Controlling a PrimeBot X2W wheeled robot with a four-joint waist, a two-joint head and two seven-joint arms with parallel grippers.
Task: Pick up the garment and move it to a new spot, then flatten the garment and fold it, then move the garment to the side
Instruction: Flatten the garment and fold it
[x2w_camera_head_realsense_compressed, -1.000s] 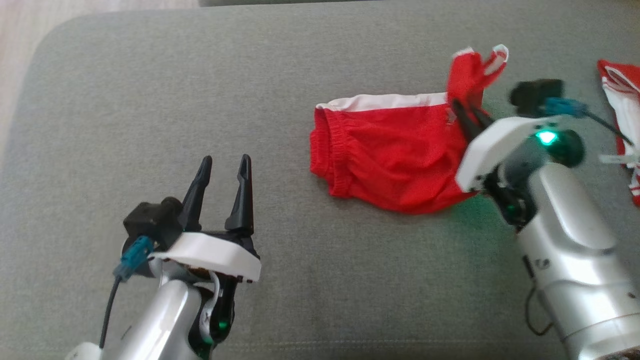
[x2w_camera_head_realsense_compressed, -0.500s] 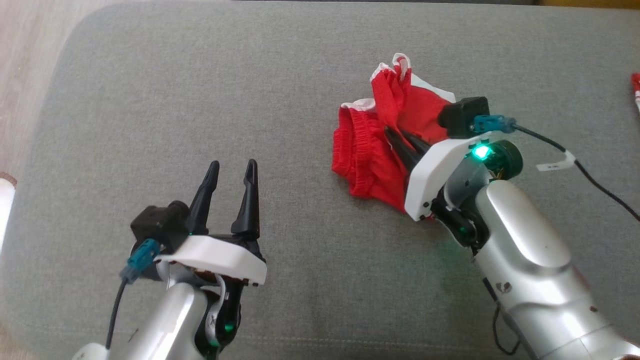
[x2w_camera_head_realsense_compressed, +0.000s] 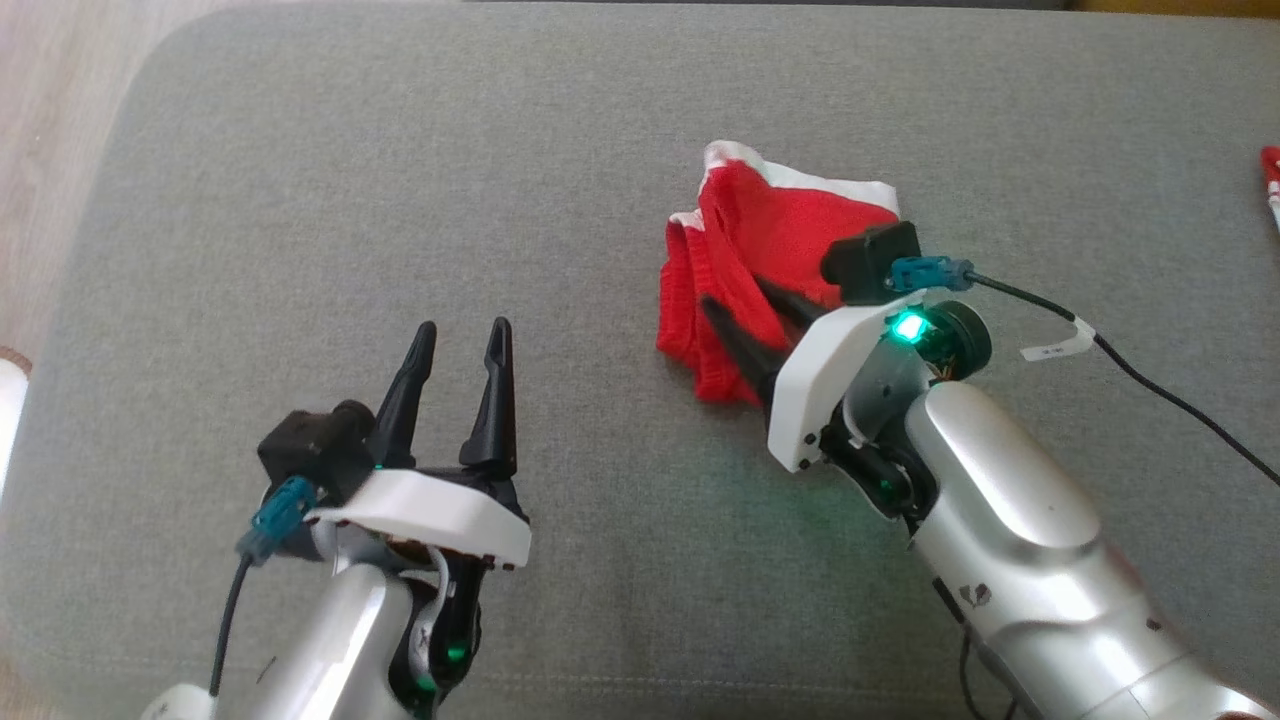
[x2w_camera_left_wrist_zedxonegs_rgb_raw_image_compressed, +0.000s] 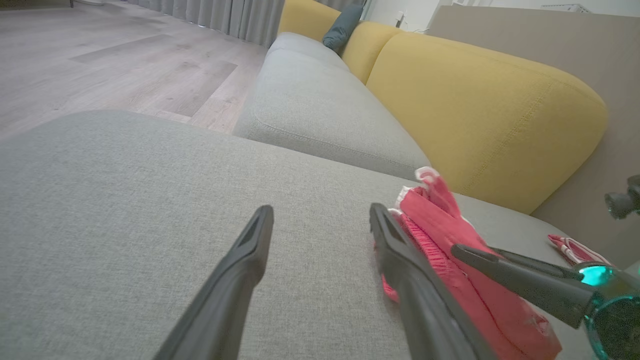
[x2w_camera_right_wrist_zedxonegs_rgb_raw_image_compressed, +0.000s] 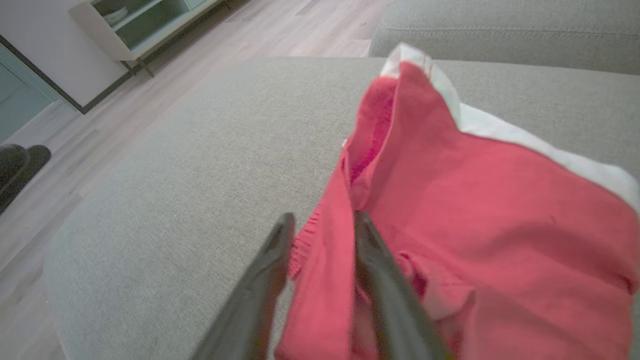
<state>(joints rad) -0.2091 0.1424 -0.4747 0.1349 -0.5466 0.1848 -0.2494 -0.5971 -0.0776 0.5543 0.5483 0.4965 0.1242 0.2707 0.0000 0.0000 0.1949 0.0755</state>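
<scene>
Right pincer (x2w_camera_head_realsense_compressed: 730, 291) spread apart over the bunched red garment (x2w_camera_head_realsense_compressed: 790, 220) on a grey cushion (x2w_camera_head_realsense_compressed: 300, 200) — left pincer (x2w_camera_head_realsense_compressed: 464, 325) open too, well apart.

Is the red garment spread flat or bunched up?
Bunched up: the red fabric garment with white trim lies in a crumpled heap, folds standing up, on the grey cushion.

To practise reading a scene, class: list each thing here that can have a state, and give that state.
Red garment: bunched in a heap, not flat.
Left end effector: open, empty, apart from the garment.
Right end effector: open, fingertips over the garment.
</scene>
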